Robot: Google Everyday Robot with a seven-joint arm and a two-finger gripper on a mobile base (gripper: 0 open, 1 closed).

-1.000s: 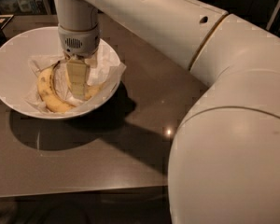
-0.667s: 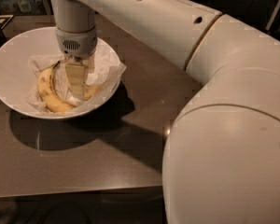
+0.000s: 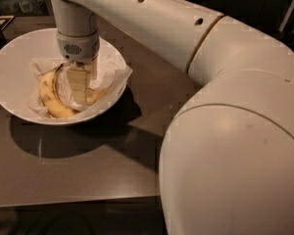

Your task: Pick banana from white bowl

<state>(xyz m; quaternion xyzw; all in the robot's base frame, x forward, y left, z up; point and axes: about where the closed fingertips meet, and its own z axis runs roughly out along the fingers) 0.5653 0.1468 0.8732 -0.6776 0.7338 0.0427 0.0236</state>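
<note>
The white bowl (image 3: 12,62) stands at the table's far left, lined with crumpled white paper. A curved yellow banana (image 3: 48,96) lies in it on the left, its dark stem pointing up toward the gripper. My gripper (image 3: 80,86) reaches straight down into the bowl, just right of this banana and touching or nearly touching it. A second yellow piece (image 3: 96,96) shows just right of the gripper, mostly hidden by it and the paper. I cannot tell whether it is another banana.
The bowl stands on a dark brown table (image 3: 88,165) whose front edge runs along the bottom. My large white arm (image 3: 225,131) fills the right half of the view and hides the table there. Dark clutter sits beyond the table at the top left.
The gripper stays at the same spot in the bowl. The arm's large links have shifted slightly. The banana has not moved.
</note>
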